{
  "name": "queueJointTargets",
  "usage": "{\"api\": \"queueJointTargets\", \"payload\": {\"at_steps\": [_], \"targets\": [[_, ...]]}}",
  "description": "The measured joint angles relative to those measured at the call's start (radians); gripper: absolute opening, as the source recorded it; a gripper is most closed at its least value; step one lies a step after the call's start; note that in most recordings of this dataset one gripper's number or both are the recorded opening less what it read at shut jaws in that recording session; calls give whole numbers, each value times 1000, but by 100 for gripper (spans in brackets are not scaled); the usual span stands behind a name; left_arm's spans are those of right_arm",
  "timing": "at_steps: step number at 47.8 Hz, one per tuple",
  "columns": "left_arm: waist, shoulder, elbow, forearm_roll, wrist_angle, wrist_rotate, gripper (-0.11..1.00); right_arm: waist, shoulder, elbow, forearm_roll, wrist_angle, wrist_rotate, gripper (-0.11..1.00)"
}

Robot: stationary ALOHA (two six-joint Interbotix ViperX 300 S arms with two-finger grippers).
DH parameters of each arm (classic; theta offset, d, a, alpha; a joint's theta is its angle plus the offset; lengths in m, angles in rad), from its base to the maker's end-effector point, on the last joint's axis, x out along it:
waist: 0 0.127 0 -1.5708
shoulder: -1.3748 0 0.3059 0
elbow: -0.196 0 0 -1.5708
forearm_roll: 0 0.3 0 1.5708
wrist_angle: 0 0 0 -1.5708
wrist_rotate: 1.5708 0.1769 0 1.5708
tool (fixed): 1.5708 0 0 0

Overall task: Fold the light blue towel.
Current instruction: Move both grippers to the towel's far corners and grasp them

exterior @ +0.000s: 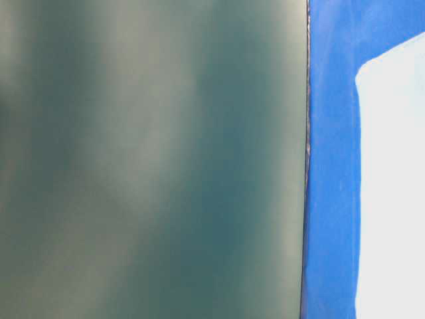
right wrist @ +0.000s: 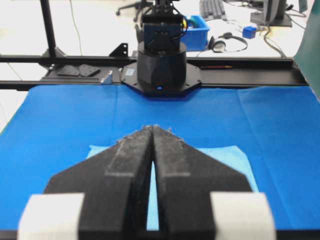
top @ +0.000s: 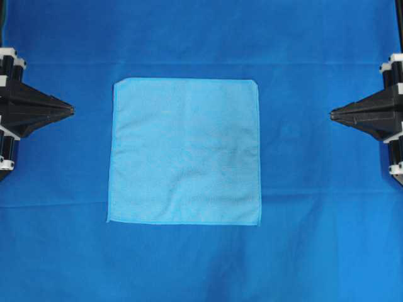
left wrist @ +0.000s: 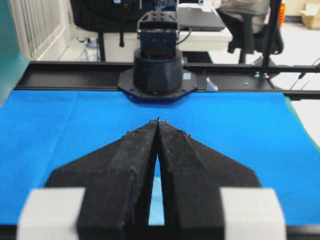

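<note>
Left gripper [top: 70, 110] and right gripper [top: 334, 114] face level across the flat towel [top: 184, 151], jaws closed, empty.

Left claw [top: 71, 111] closed, right claw [top: 333, 114] closed, tips facing, well apart

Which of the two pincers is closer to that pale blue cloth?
The left pincer is closer to the light blue towel, off its left edge. The right pincer sits farther off its right edge.
</note>
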Motion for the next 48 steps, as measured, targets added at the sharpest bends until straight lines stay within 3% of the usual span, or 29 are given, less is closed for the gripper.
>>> {"api": "queueJointTargets", "payload": {"at_steps": [11,31,33,36,41,46,48], "targets": [[18,15,2,-18,57,-9,0,-51,57,-43,0,72,5,0],[236,202,28,-20,58,-14,1,-273,399,-132,3,135,18,2],[255,235,29,-20,51,-14,6,-290,440,-147,2,137,18,8],[275,279,29,-20,38,-14,19,-313,512,-178,2,143,18,30],[313,353,34,-20,-2,-14,52,-336,624,-225,2,158,17,59],[356,451,44,-20,-71,-14,80,-357,732,-265,2,164,14,58],[370,488,48,-20,-98,-14,86,-367,773,-279,0,164,12,57]]}}
